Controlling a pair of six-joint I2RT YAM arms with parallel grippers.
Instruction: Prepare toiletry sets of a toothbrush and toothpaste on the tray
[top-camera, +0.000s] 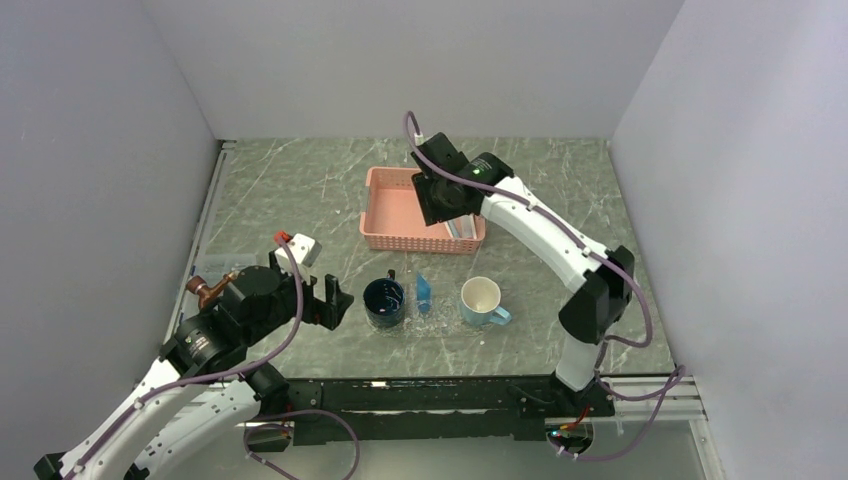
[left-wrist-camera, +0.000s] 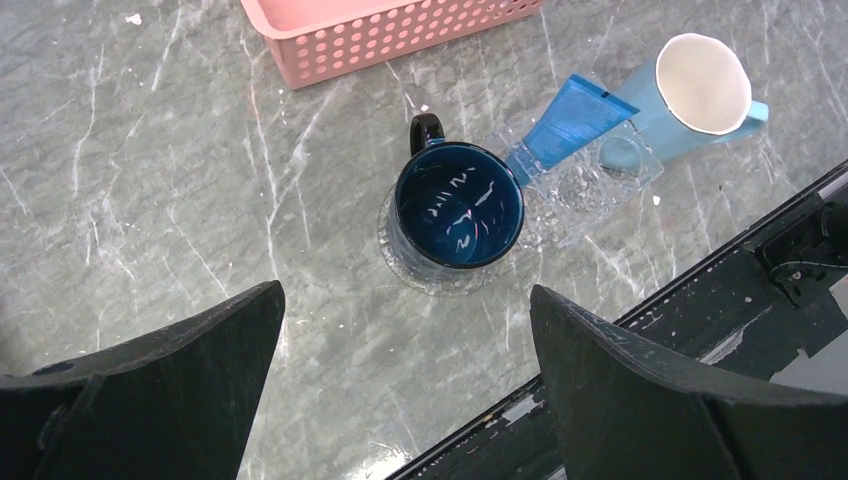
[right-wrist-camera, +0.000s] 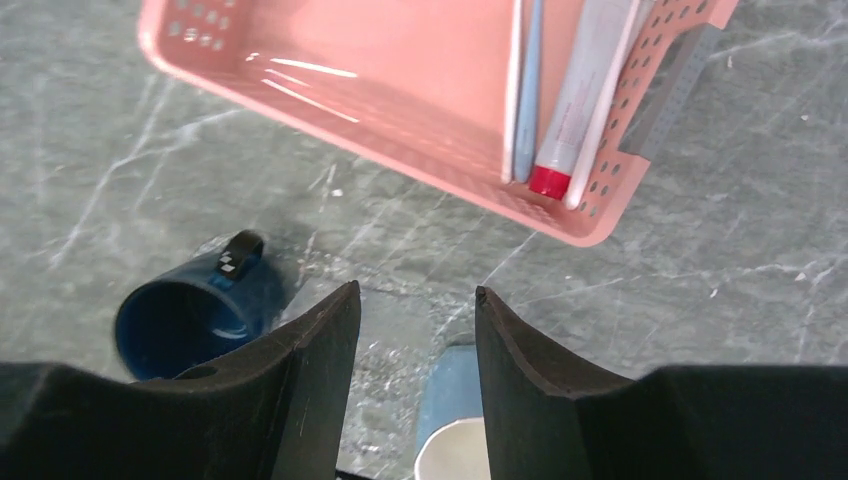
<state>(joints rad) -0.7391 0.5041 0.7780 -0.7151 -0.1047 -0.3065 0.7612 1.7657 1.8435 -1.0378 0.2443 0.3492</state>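
Observation:
A blue toothpaste (left-wrist-camera: 560, 130) tube stands upright on the clear tray (left-wrist-camera: 590, 190) between a dark blue mug (left-wrist-camera: 458, 205) and a light blue mug (left-wrist-camera: 700, 90). From above, the toothpaste (top-camera: 423, 293) sits in the middle of the tray (top-camera: 432, 325). A pale toothbrush (right-wrist-camera: 527, 90) lies in the pink basket (right-wrist-camera: 400, 90) beside a white tube with a red cap (right-wrist-camera: 580, 100). My right gripper (right-wrist-camera: 416, 290) hovers over the basket's near side, open, with nothing between its fingers. My left gripper (left-wrist-camera: 405, 290) stands wide open and empty, left of the dark mug.
The pink basket (top-camera: 385, 215) stands behind the tray, at mid-table. The dark blue mug (top-camera: 385, 302) and the light blue mug (top-camera: 483, 300) stand on the tray's two ends. A black rail (left-wrist-camera: 700, 300) runs along the table's near edge. Grey walls close in both sides.

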